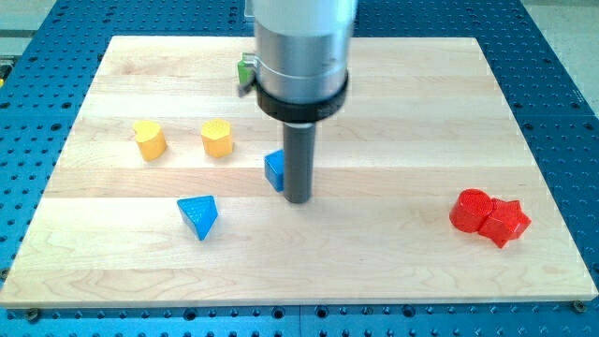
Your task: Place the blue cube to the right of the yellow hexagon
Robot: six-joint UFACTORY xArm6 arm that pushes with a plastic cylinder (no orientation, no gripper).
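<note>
Blue cube [273,169], touching my tip's [298,200] left

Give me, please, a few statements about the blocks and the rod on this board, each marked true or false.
1. My tip is just to the view's right of the blue cube. True.
2. Two yellow blocks, one left of the other, lie left of the rod. True.
3. The blue triangle rests against the blue cube. False: bare board shows between them, and the triangle is nearer the view's bottom left.
4. The two red blocks, one beside the other, sit at the view's top left. False: they sit together at the lower right.
5. A green block shows partly behind the arm. True.
</note>
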